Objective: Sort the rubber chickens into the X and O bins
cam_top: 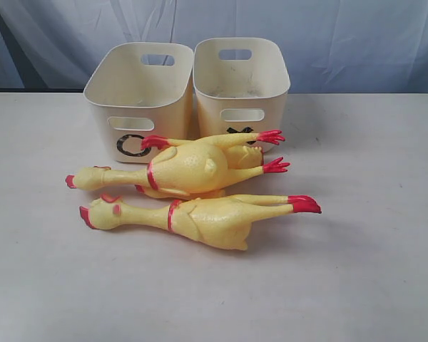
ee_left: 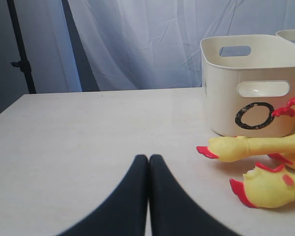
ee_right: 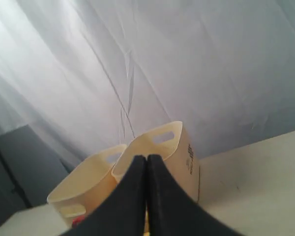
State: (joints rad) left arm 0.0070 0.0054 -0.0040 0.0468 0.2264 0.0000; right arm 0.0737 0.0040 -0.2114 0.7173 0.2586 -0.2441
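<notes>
Two chickens [ee_left: 258, 146] lie near left hand [ee_left: 148, 158] — apart

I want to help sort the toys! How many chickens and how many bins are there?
Long rubber chickens: 2, the front chicken and the middle chicken
Shorter chicken piece: 1 told apart; the pile may hide more
Bins: 2, the O bin and the X bin
Total: 5 seen for sure
</notes>
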